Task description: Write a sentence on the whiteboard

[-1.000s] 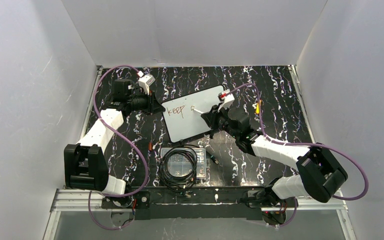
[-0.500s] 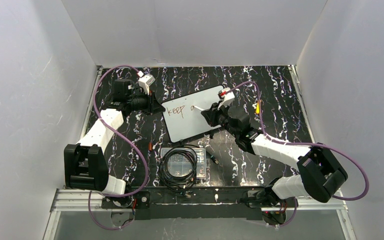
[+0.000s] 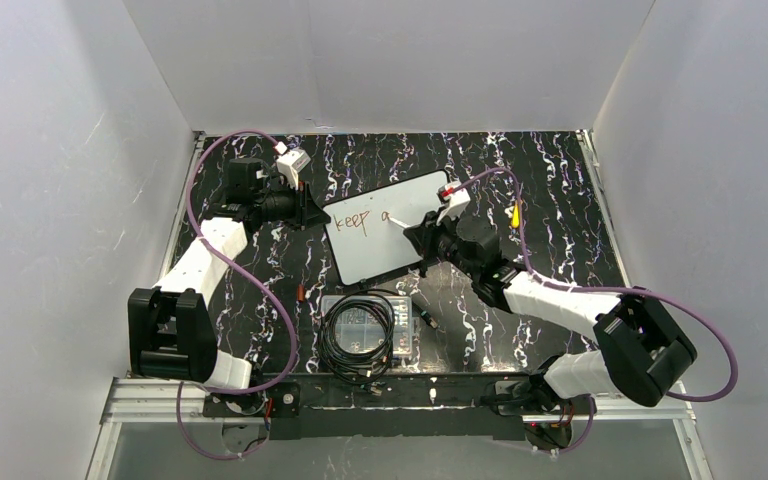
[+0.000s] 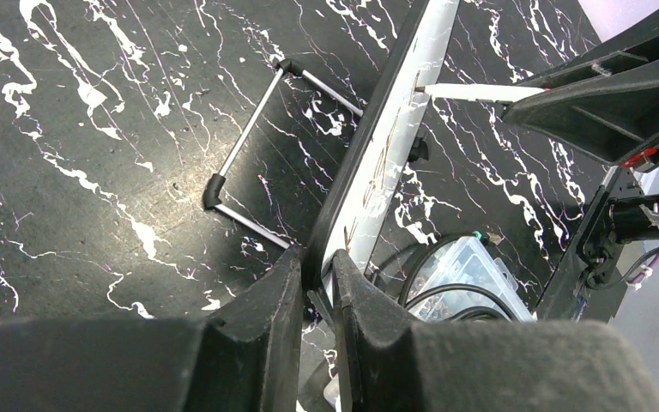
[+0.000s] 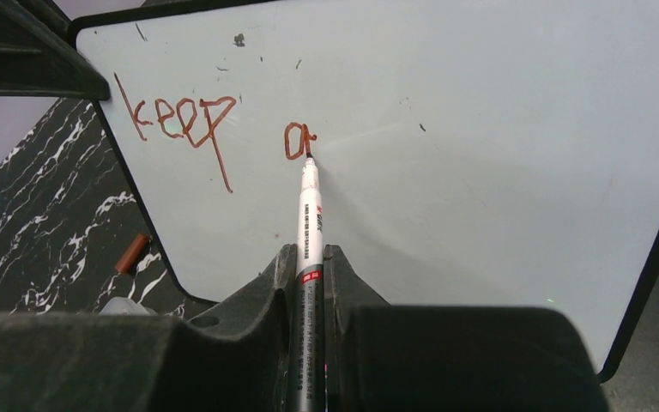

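The whiteboard (image 3: 385,240) stands tilted at the table's middle, white with a thin black rim; it fills the right wrist view (image 5: 498,154) and shows edge-on in the left wrist view (image 4: 395,137). The sentence (image 5: 184,120) reads "keep" in reddish-brown, with a partly drawn letter (image 5: 298,140) right of it. My left gripper (image 4: 317,262) is shut on the board's left edge (image 3: 312,212). My right gripper (image 5: 309,257) is shut on a white marker (image 5: 308,215), its tip touching the board at that letter; it also shows in the top view (image 3: 422,232).
A clear plastic box (image 3: 365,325) with coiled black cable lies near the front, below the board. A brown marker cap (image 5: 131,253) lies on the black marbled table (image 3: 550,180) left of the board. The board's wire foot (image 4: 249,146) rests behind it. White walls enclose the table.
The marker tip has drawn the round part of a letter after "keep", from a faint small curve into a closed loop with a short stroke. The left arm has not moved.
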`<state>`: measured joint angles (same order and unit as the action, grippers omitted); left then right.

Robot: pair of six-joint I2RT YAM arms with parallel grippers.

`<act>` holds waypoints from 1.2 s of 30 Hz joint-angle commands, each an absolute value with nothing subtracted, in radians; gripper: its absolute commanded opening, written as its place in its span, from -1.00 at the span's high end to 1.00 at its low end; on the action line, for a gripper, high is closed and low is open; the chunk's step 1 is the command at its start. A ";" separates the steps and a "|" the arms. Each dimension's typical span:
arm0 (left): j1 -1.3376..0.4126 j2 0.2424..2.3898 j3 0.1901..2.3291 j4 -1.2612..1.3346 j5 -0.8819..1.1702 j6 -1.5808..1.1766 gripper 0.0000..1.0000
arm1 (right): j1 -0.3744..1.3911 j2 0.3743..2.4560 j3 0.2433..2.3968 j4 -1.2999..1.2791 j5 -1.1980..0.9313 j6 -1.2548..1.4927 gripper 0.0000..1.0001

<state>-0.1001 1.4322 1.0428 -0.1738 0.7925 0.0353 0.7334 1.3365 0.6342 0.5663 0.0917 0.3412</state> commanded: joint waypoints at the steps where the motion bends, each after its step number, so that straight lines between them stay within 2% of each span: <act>1: -0.094 1.397 1.073 -0.184 0.792 0.062 1.00 | 0.731 1.328 0.603 0.533 0.105 0.344 0.97; 24: -0.094 1.399 1.073 -0.180 0.795 0.059 1.00 | 0.769 1.331 0.681 0.621 0.067 0.381 0.97; 36: -0.094 1.396 1.074 -0.181 0.796 0.058 1.00 | 0.754 1.267 0.679 0.586 0.181 0.344 0.97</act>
<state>-0.1001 1.4322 1.0428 -0.1738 0.7967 0.0345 0.7650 1.2926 0.6456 0.5602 0.1291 0.3634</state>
